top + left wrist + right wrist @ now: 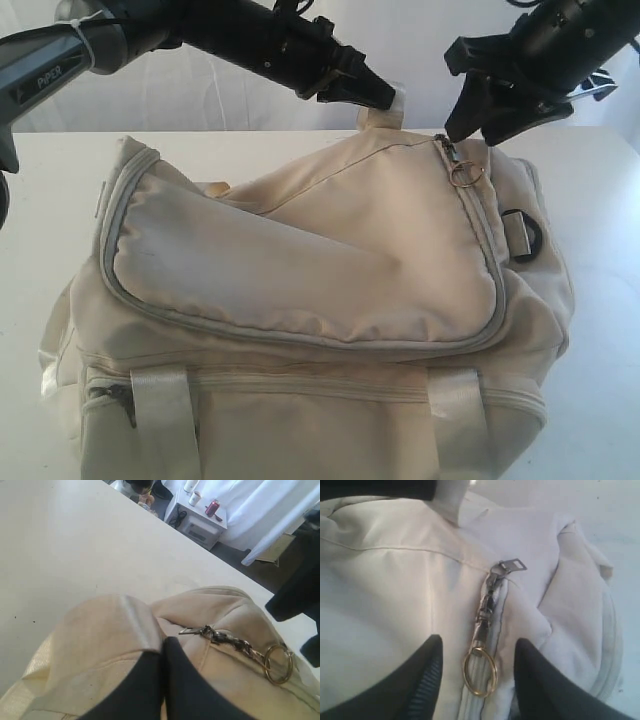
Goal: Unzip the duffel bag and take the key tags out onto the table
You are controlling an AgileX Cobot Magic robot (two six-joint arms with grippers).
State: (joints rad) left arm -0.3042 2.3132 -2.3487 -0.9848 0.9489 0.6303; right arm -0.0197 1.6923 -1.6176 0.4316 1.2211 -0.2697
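The cream duffel bag (330,300) lies on the white table (40,180) with its grey-piped flap zipped. My left gripper (385,97) is shut on a pale webbing loop (384,117) at the bag's top back; its black fingers (145,680) pinch that loop (137,622). My right gripper (466,130) hangs open just above the zip pull. The brass ring (480,671) of the pull (487,605) lies between the spread fingers (427,675) of the right gripper (478,641), untouched. The key tags are hidden.
A black D-ring (525,235) hangs on the bag's right end. A front pocket zip (110,400) and two webbing straps (165,400) face the camera. Past the table's far edge stands a white cabinet (197,525) with cans.
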